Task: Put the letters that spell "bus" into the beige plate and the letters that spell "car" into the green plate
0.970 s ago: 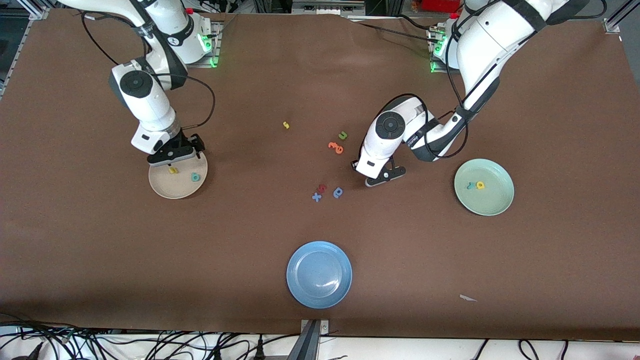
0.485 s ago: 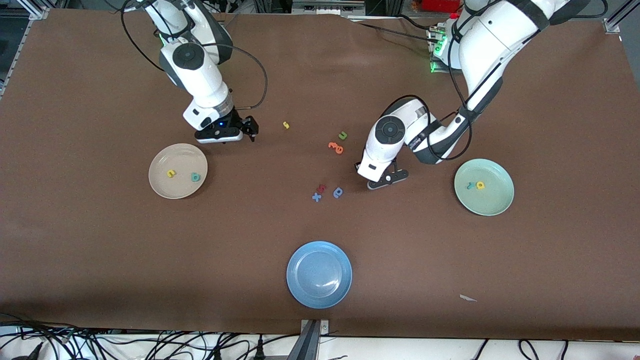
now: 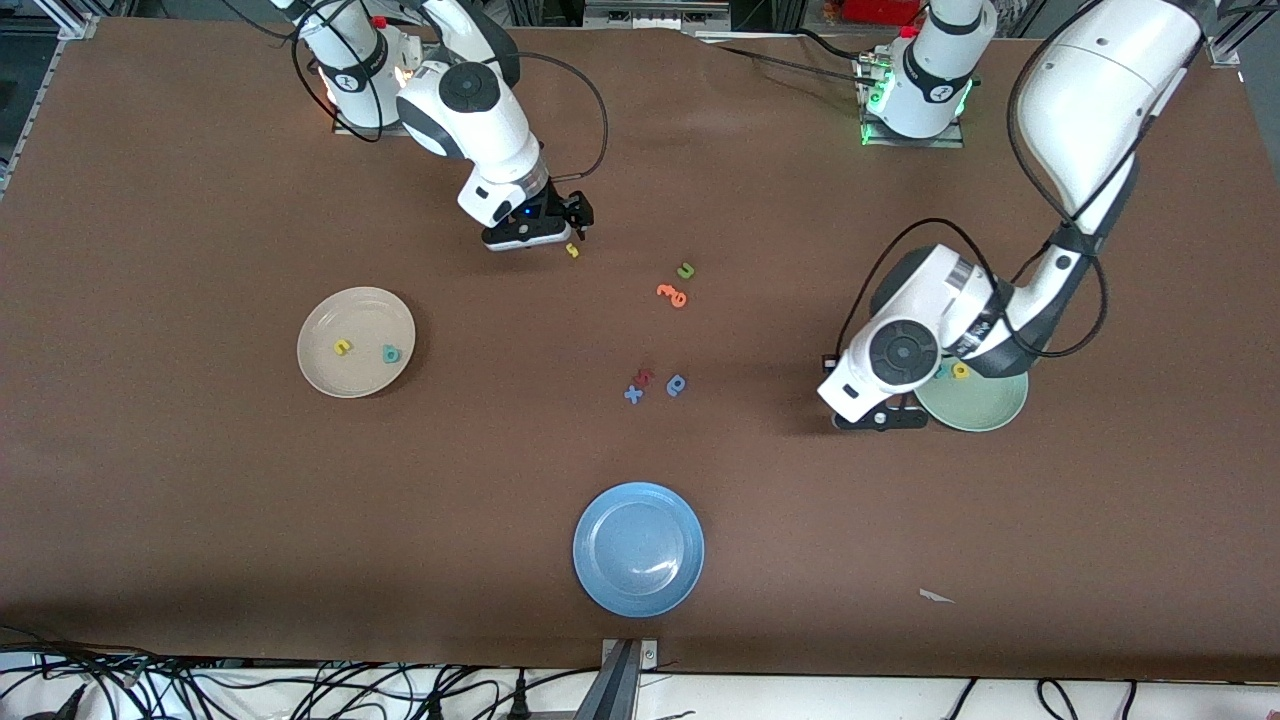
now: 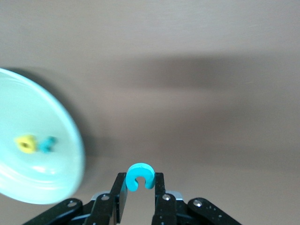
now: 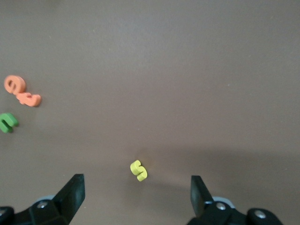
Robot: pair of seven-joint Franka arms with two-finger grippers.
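My left gripper [image 3: 880,420] is shut on the teal "c" [image 4: 140,176], low over the table right beside the green plate [image 3: 985,405]. In that plate [image 4: 28,183] lie the yellow "a" [image 4: 26,144] and the teal "r" [image 4: 47,144]; in the front view the left arm covers part of the plate. My right gripper [image 3: 565,232] hangs open just over the yellow "s" [image 3: 572,250], which lies flat between its fingers in the right wrist view [image 5: 138,170]. The beige plate [image 3: 350,310] holds the yellow "u" [image 3: 343,347] and the teal "b" [image 3: 391,353].
Two orange letters [image 3: 672,294] and an olive-green "u" [image 3: 686,270] lie mid-table. Nearer the front camera lie a blue "x" [image 3: 633,394], a red letter [image 3: 645,377] and a blue "a"-like letter [image 3: 676,384]. A blue plate [image 3: 638,549] stands near the front edge.
The right arm left the beige plate and swung over to the yellow "s", gripper open. The left arm carried the teal "c" from mid-table to the green plate's edge.
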